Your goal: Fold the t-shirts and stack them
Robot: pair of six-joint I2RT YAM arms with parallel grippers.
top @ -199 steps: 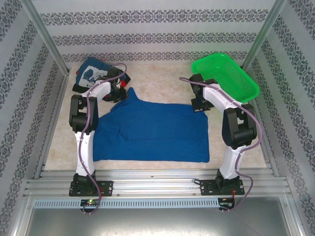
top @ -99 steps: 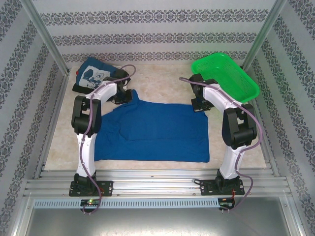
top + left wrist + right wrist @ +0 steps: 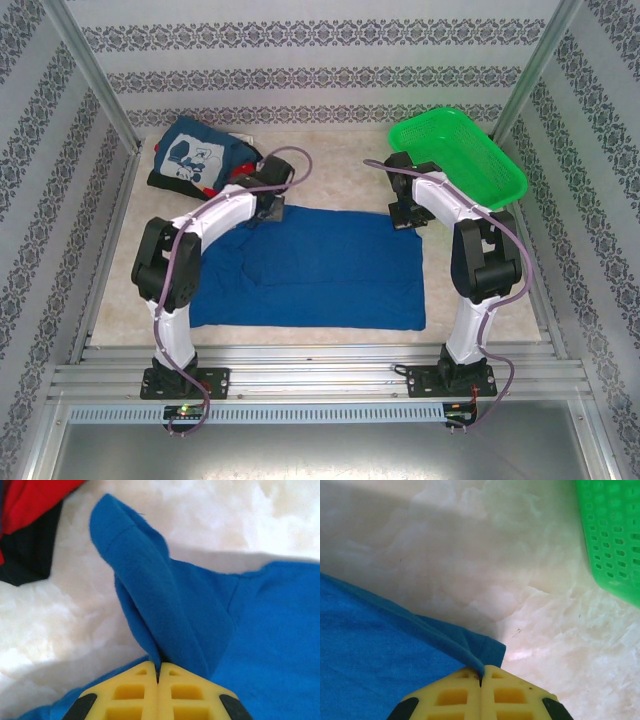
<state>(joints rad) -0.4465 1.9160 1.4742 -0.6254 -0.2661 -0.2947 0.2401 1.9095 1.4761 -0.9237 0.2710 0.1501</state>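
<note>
Far left: folded navy shirt [image 3: 192,155], white picture on top, writing too small to read; red shirt [image 3: 30,497] and black shirt [image 3: 25,555] under it. Left gripper [image 3: 158,672] clamped on a raised fold of the blue shirt [image 3: 320,270], spread mid-table. Right gripper [image 3: 481,676] clamped on its far right corner. Far right: green basket [image 3: 500,165].

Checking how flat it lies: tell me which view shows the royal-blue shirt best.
The top external view: the royal-blue shirt lies spread out, nearly all of it visible. The left wrist view gives a close-up of a raised fold pinched by the left gripper; the right wrist view, a corner pinched by the right gripper.
</note>
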